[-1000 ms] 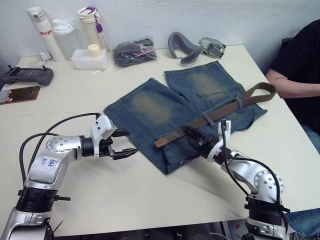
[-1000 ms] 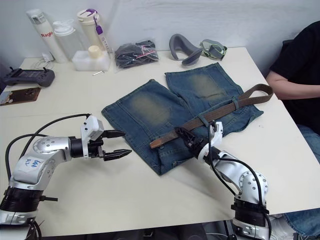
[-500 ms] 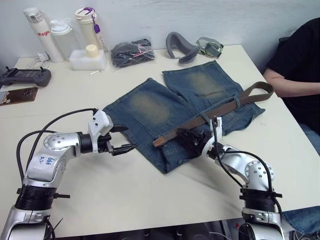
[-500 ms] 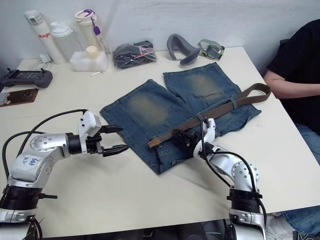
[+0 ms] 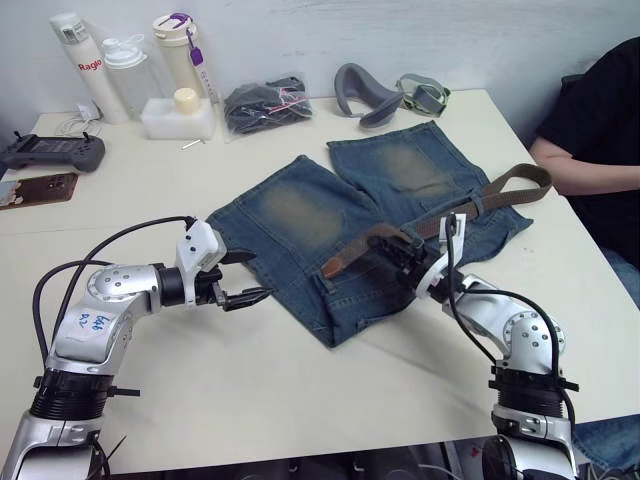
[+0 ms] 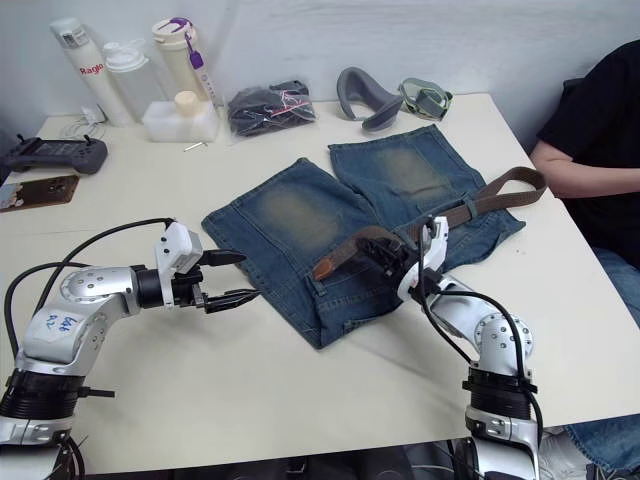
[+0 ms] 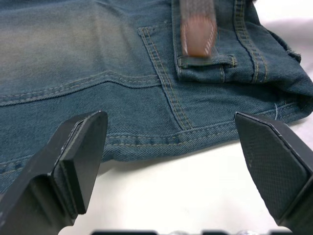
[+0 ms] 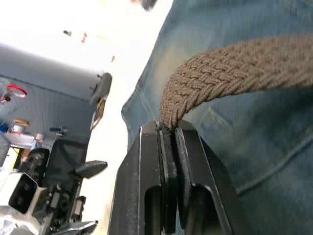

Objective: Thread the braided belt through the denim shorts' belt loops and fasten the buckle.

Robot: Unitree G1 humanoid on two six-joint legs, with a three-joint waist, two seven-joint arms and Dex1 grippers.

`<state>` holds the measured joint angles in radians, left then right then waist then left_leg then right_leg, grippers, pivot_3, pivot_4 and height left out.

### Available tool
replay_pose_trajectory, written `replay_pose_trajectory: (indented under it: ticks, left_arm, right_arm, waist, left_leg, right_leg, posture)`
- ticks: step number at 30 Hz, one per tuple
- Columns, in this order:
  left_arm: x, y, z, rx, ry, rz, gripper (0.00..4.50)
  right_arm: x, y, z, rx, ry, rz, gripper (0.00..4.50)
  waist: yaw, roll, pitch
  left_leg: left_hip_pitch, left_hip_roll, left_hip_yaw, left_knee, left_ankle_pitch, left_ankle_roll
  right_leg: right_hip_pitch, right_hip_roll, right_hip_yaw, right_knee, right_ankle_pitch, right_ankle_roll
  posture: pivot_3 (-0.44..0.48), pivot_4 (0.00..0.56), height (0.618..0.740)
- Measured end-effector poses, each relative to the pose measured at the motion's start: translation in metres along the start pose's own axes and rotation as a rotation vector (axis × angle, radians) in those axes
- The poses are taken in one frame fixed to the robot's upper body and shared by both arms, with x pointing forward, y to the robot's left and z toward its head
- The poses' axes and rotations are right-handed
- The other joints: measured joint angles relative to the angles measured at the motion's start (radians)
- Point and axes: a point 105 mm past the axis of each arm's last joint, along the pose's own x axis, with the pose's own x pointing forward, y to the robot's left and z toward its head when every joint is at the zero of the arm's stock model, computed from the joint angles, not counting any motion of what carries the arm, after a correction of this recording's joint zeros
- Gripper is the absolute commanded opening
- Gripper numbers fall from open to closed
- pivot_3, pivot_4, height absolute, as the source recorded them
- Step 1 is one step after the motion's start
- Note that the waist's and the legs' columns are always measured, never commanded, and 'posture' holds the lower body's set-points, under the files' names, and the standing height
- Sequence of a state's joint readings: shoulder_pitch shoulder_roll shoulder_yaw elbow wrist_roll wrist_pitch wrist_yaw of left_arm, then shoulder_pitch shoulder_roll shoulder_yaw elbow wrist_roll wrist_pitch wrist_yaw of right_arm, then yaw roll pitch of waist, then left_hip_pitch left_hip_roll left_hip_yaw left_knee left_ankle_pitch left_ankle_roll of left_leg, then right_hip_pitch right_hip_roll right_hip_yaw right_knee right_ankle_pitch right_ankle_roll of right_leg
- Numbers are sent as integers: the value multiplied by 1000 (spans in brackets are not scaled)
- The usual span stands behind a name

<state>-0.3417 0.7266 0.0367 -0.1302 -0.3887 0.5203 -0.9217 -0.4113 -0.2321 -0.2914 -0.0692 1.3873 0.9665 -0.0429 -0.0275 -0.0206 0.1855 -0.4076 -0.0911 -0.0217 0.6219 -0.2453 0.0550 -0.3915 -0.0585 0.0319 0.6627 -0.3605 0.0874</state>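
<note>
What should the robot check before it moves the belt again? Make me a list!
1. Right gripper shut on the braided belt: ok; the wrist view shows the weave pinched between its fingers.
2. Left gripper open and ready: ok; it hovers beside the denim shorts.
3. Tan tip free: ok; it lies at a belt loop.
4. Tip through that loop: not ok.
5. Buckle position: cannot tell.
6. Person's arm away from the belt: ok.
</note>
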Motion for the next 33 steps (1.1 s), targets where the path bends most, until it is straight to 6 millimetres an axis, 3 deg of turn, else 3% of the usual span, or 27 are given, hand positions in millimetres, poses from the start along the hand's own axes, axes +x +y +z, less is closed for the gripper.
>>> replay_pose_trajectory:
  ticks: [13, 21, 29, 30, 31, 33]
  left_arm:
    - [2, -2, -2, -3, 5, -14, 4500]
    - [3, -2, -3, -4, 13, -19, 4500]
    - [21, -19, -6, 72, 31, -93, 4500]
    - [24, -21, -6, 82, 24, -102, 4500]
    - [28, -24, -6, 99, 20, -109, 4500]
    - [33, -28, -7, 127, 16, -111, 4500]
  right_arm:
    - [-12, -17, -12, 41, 26, -56, 105]
    - [6, -14, -37, 67, 59, -52, 105]
    - [18, -2, -64, -88, 174, -58, 105]
    - [18, -2, -65, -96, 178, -60, 793]
    - [17, -3, -67, -92, 184, -64, 1067]
    - [16, -6, -71, -78, 192, -73, 2092]
  waist:
    - [0, 0, 0]
    - [-2, 0, 0]
    - [-4, -1, -1]
    - [-4, -1, -1]
    - [-3, -1, -1]
    - [-2, -1, -1]
  left_leg:
    - [0, 0, 1, 0, 0, 0]
    - [0, 0, 2, 0, 0, 0]
    - [1, 2, 2, -1, 1, -3]
    - [1, 2, 2, -1, 1, -3]
    - [1, 2, 2, -1, 1, -3]
    - [1, 2, 3, -1, 1, -3]
  right_leg:
    - [0, 0, 0, 0, 0, 0]
    - [-1, 0, 0, 0, 0, 0]
    - [-1, 1, 0, 0, 0, 0]
    - [-1, 1, 0, 0, 0, 0]
    - [-1, 1, 0, 0, 0, 0]
    - [-1, 0, 0, 0, 0, 0]
  posture:
    - [0, 150, 740]
    - [0, 150, 740]
    - [0, 150, 740]
    - [0, 150, 740]
    - [0, 150, 740]
    - [0, 150, 740]
